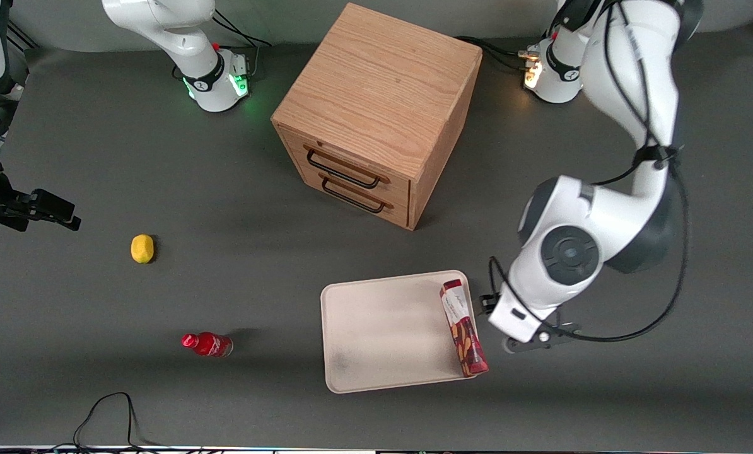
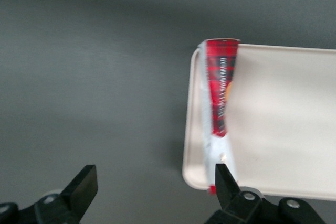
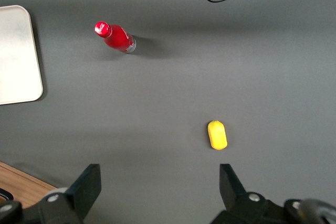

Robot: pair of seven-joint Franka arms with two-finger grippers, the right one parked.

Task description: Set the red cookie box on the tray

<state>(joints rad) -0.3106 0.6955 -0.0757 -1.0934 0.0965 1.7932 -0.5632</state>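
You've got the red cookie box (image 1: 463,328) lying along the tray (image 1: 383,334) edge nearest the working arm, its front-camera end poking over the rim; in the wrist view its white end is partly hidden by a fingertip (image 2: 227,181). Gripper (image 2: 155,184) is just off that tray edge above bare table, jaws spread wide and holding nothing, though the arm's own wrist covers it from the front. Further out: wooden drawer cabinet (image 1: 376,113), red bottle (image 1: 207,344), yellow lemon-like object (image 1: 142,248).
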